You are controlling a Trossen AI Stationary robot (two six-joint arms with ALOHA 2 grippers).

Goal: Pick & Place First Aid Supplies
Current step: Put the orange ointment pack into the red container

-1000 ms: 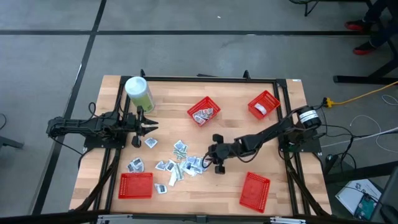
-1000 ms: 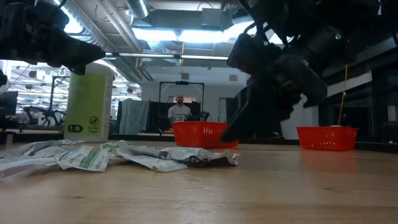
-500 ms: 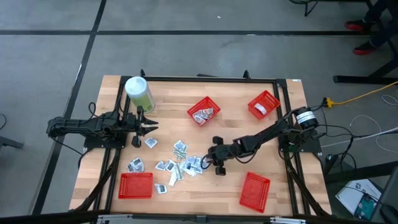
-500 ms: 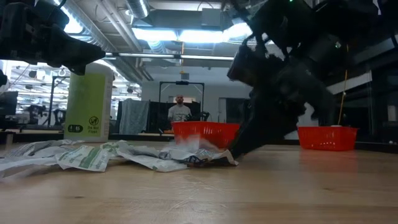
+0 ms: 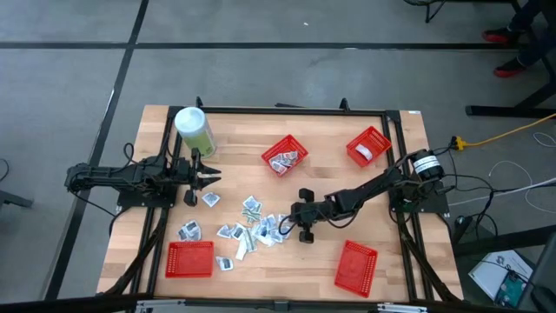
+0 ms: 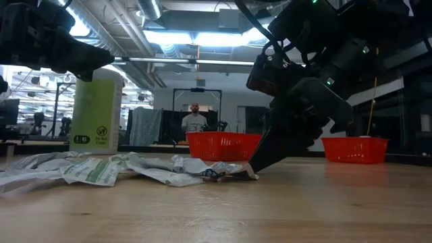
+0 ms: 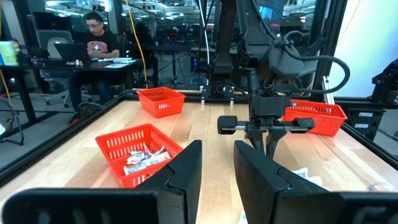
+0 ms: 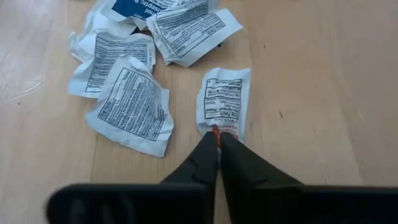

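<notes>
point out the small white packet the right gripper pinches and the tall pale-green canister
small white packet (image 8: pixel 225 99), right wrist view, printed face
right gripper (image 8: pixel 217 144), right wrist view, fingertips
tall pale-green canister (image 5: pixel 192 122), high view, white lid

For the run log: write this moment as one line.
right gripper: shut on packet at pile edge | left gripper: open, waiting by canister | packet on table, not lifted

**Bench count**

Four red baskets (image 5: pixel 285 154) stand on the bench (image 5: pixel 330 130): two near the far edge, one at each near corner. One green canister (image 5: pixel 194 130) stands at the far left corner. Roughly fifteen loose packets (image 5: pixel 252 228) lie scattered mid-bench toward the near left; overlaps make an exact count impossible. Both far baskets hold a few packets. Two arms, each with one tool.
</notes>
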